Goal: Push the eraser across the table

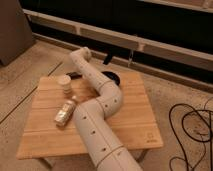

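Your gripper (75, 76) sits pinched shut, holding nothing, low at the far-left edge of the table (135, 125), just beside what looks like the dark eraser (71, 75). Stay low, push flat and slow, clear of the cup (64, 85) and bottle (65, 112).

I'm looking at what seems a lab or test space: the low table (125, 120) is standing on speckled concrete floor (30, 65), loose black cables (192, 130) are lying coiled off its right edge, and a dark wall with pale rails (150, 42) is running behind its far edge.
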`<state>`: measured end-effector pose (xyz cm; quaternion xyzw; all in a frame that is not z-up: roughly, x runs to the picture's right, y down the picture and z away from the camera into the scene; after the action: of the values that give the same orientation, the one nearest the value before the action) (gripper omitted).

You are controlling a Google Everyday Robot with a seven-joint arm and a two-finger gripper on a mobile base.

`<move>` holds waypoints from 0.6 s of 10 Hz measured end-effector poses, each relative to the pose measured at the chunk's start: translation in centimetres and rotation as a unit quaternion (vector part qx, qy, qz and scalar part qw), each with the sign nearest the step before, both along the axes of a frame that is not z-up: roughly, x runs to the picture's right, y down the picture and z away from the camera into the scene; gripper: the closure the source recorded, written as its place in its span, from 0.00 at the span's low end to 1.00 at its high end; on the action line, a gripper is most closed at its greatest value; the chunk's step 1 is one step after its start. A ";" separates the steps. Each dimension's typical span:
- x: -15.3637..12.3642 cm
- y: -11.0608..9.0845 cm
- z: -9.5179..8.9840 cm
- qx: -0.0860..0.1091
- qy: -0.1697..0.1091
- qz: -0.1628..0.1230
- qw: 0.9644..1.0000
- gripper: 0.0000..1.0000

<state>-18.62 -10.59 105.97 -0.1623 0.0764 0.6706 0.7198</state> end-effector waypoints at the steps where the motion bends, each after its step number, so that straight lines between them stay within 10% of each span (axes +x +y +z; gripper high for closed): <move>1: -1.3 0.9 -1.0 -0.019 0.018 0.001 1.000 1.00; 6: 1.0 1.5 0.8 -0.005 0.069 0.002 0.998 1.00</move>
<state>-17.61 -9.11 106.73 -0.1199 0.1287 0.6812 0.7106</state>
